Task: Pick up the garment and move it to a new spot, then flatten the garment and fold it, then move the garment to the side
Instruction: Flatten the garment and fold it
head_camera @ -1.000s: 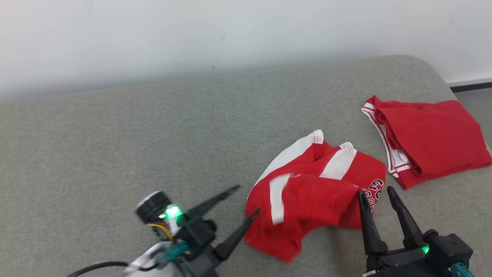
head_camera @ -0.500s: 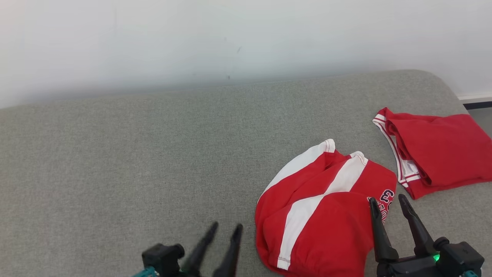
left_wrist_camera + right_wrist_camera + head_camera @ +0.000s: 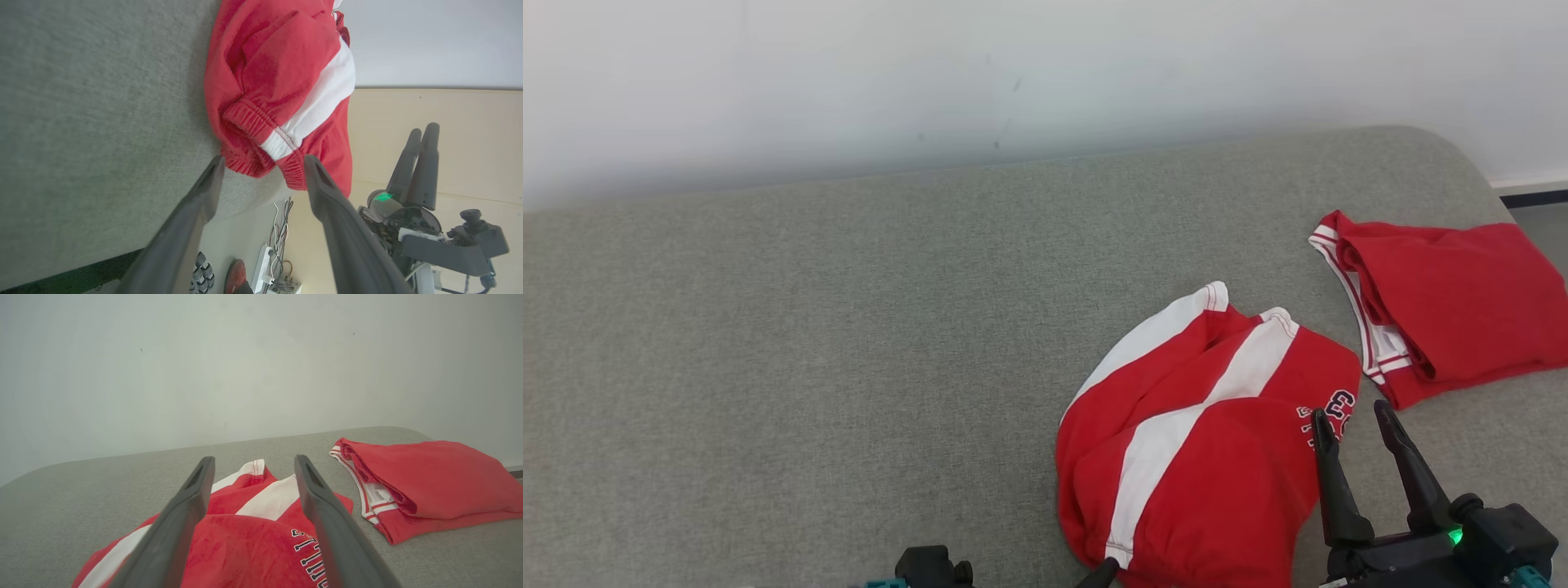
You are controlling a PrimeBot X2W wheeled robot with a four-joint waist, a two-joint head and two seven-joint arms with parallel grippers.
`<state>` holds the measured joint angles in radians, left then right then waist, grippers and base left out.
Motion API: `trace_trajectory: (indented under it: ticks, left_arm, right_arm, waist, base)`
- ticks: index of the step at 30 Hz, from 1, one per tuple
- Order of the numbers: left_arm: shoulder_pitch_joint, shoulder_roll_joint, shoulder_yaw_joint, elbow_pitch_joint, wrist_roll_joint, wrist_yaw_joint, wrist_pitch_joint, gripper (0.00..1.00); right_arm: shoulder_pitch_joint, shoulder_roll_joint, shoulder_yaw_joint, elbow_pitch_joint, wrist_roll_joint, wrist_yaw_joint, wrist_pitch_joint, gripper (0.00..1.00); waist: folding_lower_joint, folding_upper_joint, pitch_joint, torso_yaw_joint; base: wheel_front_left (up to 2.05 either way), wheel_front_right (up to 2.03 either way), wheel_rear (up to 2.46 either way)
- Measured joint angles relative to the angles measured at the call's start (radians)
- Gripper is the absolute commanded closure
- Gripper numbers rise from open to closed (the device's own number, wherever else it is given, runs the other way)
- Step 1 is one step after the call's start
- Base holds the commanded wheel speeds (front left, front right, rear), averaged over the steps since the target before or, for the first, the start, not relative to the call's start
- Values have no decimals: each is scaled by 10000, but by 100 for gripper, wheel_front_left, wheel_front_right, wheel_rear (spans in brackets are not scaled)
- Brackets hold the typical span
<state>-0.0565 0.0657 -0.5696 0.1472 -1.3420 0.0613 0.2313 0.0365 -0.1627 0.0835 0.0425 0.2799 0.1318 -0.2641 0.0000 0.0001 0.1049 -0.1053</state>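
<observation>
Garment [image 3: 1209,457], red shorts with a white stripe, lies bunched on the grey surface [image 3: 809,343] at near right, close to a folded red piece [image 3: 1454,310]. Left hand [image 3: 263,163] is spread, tips flanking the elastic waistband [image 3: 249,120], gripping nothing. Right hand [image 3: 1347,412] is spread over the lettered side, empty. Judgement: flattening is next. Pinch the waistband at both ends, draw them apart, and stay clear of the folded piece. Versus a second ago, the left hand has dropped back to the near edge and the stripe now runs unbroken.

Garment [image 3: 1201,457] on cushion [image 3: 809,367], second garment [image 3: 1454,310] to its right, wall [image 3: 1013,73] behind
</observation>
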Motion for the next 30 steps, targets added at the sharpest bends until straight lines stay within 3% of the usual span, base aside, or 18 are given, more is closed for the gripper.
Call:
trace_trajectory:
  ticks: [6, 18, 19, 20, 24, 30]
  left_arm:
    - [-45, -25, 125, -251, -470, 451, 343, 0]
    - [-1017, -144, -627, 617, -614, 623, -499, 0]
    - [-1162, -144, -734, 690, -562, 598, -694, 61]
    - [-1316, -148, -830, 765, -341, 495, -926, 100]
    - [-1809, -6, -1221, 1032, 742, 63, -1643, 100]
    - [-2617, 1593, -1885, 807, 3070, -339, -2291, 100]
  right_arm:
    - [-47, 46, -4, -4, -27, 0, 0, 0]
    - [-237, 12, 27, -27, -86, 0, 0, 0]
    - [-257, 8, 31, -27, -88, 0, 0, 0]
    - [-275, 0, 36, -29, -88, 0, 0, 0]
    - [-289, -25, -6, -25, -117, 0, 0, 0]
    - [-205, 48, -59, 0, -161, 0, 0, 0]
  waist:
    - [0, 0, 135, -205]
    - [1, 0, 447, -495]
    - [0, 0, 461, -501]
    - [0, 0, 468, -504]
    - [0, 0, 440, -472]
    - [0, 0, 313, -285]
  base:
    - [0, 0, 0]
    - [0, 0, 0]
    - [0, 0, 0]
    - [0, 0, 0]
    - [0, 0, 0]
    - [0, 0, 0]
